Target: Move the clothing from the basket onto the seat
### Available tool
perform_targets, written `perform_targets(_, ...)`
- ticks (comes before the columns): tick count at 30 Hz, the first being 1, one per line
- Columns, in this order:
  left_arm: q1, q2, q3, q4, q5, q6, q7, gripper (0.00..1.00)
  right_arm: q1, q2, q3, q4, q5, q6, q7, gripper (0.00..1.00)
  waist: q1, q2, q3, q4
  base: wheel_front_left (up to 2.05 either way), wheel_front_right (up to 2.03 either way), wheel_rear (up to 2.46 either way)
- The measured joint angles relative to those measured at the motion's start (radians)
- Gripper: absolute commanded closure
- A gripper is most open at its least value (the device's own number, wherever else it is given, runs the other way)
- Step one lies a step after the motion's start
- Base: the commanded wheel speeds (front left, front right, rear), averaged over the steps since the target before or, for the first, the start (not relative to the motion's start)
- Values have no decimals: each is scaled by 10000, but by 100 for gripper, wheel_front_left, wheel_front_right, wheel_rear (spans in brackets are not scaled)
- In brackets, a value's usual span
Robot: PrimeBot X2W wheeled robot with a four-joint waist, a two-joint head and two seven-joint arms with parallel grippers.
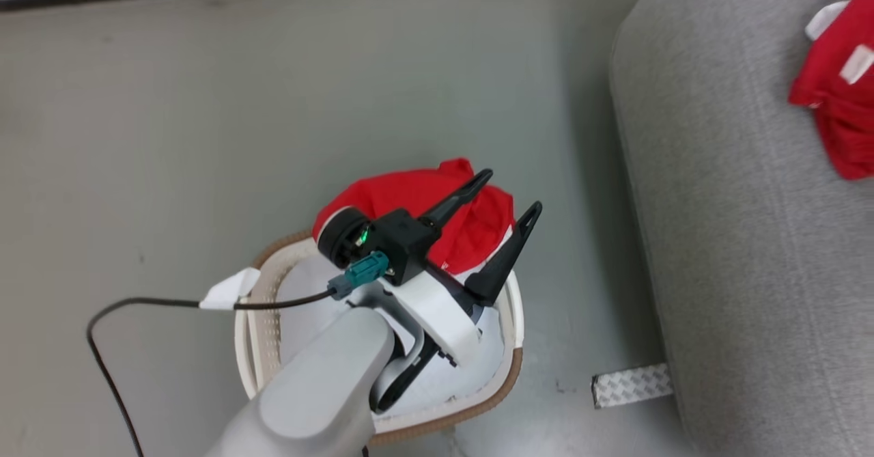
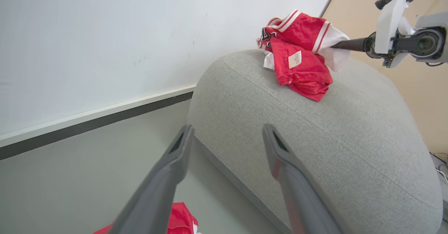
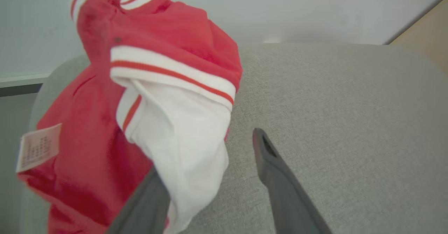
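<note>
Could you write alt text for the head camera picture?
The robot's open left gripper hovers over a red garment in a white basket on the floor. To the right, more red clothing lies on a grey seat.

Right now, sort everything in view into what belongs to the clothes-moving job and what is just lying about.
Job: white perforated plastic basket with brown rim; bright red fabric garment in it; large light grey upholstered seat; red-and-white garments heaped on it.
Lying about: silver patterned strip by the seat; black cable with white tape tag.
</note>
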Motion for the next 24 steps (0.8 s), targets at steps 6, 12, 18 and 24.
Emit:
perform_targets(6,547,-77,314,123,-226,58,-2,0,6,119,878,-245,140,0,537,0,-1,0,-995,-183,0,0,0)
perform_targets(12,1422,-2,892,123,-422,186,-4,0,65,-15,2006,-1653,537,0,301,0,-3,0,-2335,-320,0,0,0)
perform_targets(18,2107,213,1814,-303,-489,489,-8,0,624,-357,2805,-3559,1496,0,-368,0,-5,0,-3680,-240,0,0,0)
perform_targets(24,2909,539,3005,-771,-506,970,-10,0,1626,-460,2872,-4794,1605,0,-1894,0,-5,0,-4709,110,0,0,0)
